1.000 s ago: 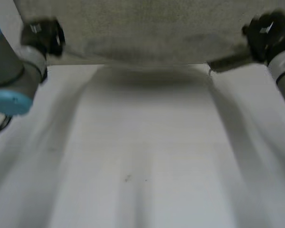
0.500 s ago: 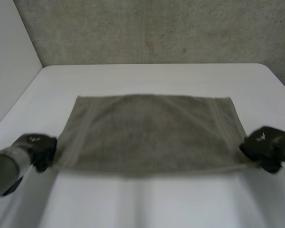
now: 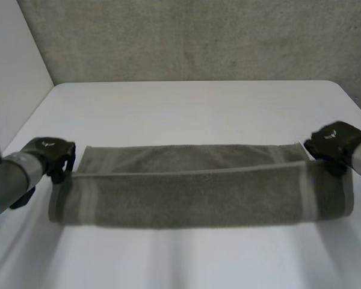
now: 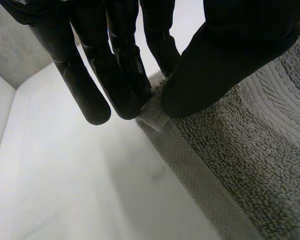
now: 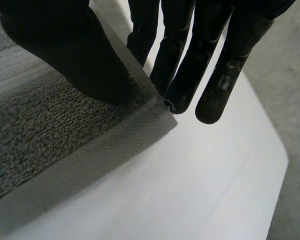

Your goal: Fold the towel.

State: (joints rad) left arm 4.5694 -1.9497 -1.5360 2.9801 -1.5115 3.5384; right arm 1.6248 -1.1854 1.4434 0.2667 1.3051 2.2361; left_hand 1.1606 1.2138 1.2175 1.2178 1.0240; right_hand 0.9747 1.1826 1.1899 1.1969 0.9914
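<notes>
Head view: one grey-green terry towel [image 3: 198, 195] lies doubled across the near middle of the white table [image 3: 198, 108].
The black left hand [image 3: 48, 155] pinches the upper layer's left corner between thumb and fingers, and the black right hand [image 3: 336, 143] pinches its right corner likewise. That makes two hands, one towel and two layers. Both pinches take only the corner tips, so I judge that an uneven release could drop one corner and skew the top edge.
</notes>
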